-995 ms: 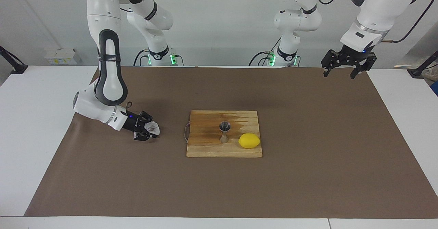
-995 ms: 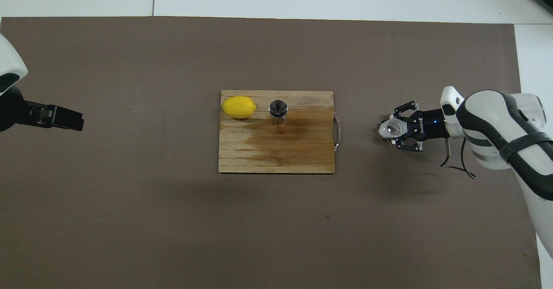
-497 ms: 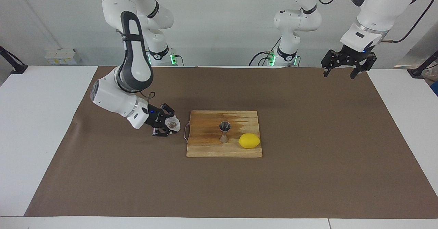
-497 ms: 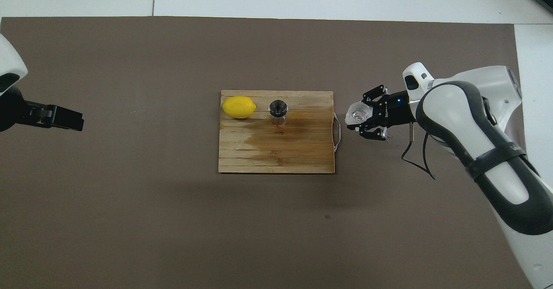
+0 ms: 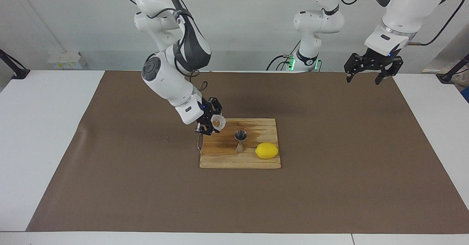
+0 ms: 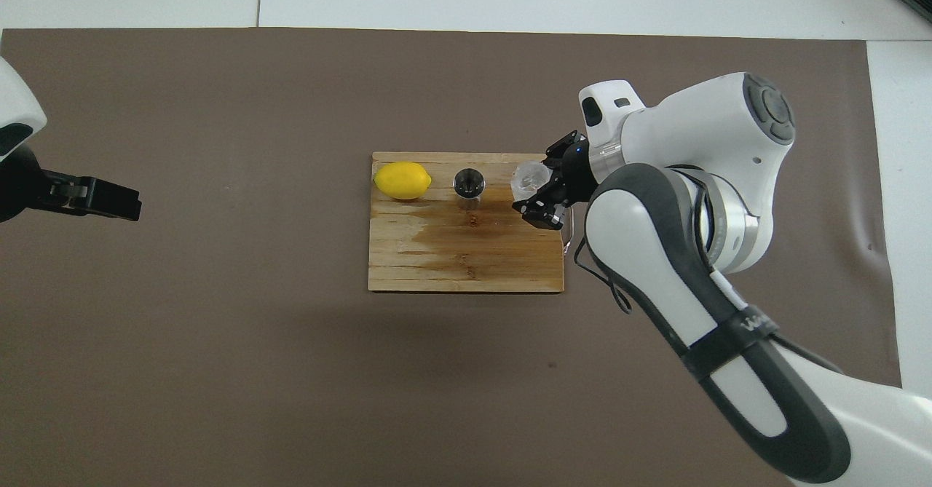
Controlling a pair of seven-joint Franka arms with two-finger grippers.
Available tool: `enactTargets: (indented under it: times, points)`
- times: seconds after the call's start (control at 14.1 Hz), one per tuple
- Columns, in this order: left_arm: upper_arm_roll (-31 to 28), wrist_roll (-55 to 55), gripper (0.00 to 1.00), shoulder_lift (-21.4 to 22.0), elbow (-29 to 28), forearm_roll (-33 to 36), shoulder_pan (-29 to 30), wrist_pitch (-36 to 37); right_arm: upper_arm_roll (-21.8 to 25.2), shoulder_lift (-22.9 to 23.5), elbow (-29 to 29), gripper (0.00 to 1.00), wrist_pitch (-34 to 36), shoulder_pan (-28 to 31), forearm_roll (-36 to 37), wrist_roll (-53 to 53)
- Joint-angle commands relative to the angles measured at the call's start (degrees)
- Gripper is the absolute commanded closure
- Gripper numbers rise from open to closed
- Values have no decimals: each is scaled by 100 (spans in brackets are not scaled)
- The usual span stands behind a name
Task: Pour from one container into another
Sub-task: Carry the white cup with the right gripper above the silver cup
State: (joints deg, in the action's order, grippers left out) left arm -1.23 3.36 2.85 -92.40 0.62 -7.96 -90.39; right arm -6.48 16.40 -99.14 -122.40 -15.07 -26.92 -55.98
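My right gripper (image 5: 213,122) (image 6: 537,190) is shut on the small translucent whitish cup (image 5: 218,122) (image 6: 529,176), which has a brownish bit inside. It holds the cup in the air over the wooden board's (image 5: 220,159) (image 6: 466,258) end toward the right arm, beside the steel hourglass jigger (image 5: 240,141) (image 6: 468,182). The jigger stands upright on the board, apart from the cup. My left gripper (image 5: 363,79) (image 6: 131,203) waits open, raised over the mat's edge at the left arm's end.
A yellow lemon (image 5: 266,150) (image 6: 402,180) lies on the board beside the jigger, toward the left arm's end. A wire handle (image 5: 199,144) sticks out of the board under the right gripper. A brown mat (image 5: 329,171) covers the white table.
The right arm has lifted the cup off the mat and carried it toward the jigger, to above the board's end. The left arm has stayed still.
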Motion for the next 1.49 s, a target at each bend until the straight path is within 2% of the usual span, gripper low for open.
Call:
enactTargets:
  times: [0.0,0.21,0.5,0.78,0.99,1.28,1.42]
  points:
    - [0,7,0,40,12,69,5,83,-3,153,289,85,-64,-311,755,752]
    - [-8,7,0,40,12,69,5,83,-3,188,395,85,-108,-540,1644,1237]
    - [0,7,0,40,12,69,5,83,-3,179,413,85,50,-707,2461,1264]
    - [0,7,0,40,12,69,5,83,-11,460,728,85,32,-742,3069,1423]
    - [-8,7,0,40,12,69,5,83,-11,741,782,86,32,-997,3753,1423]
    - [-8,7,0,40,12,69,5,83,-11,751,984,87,278,-1076,4405,1414]
    - [-8,7,0,40,12,69,5,83,-3,751,993,87,296,-1191,4485,1414]
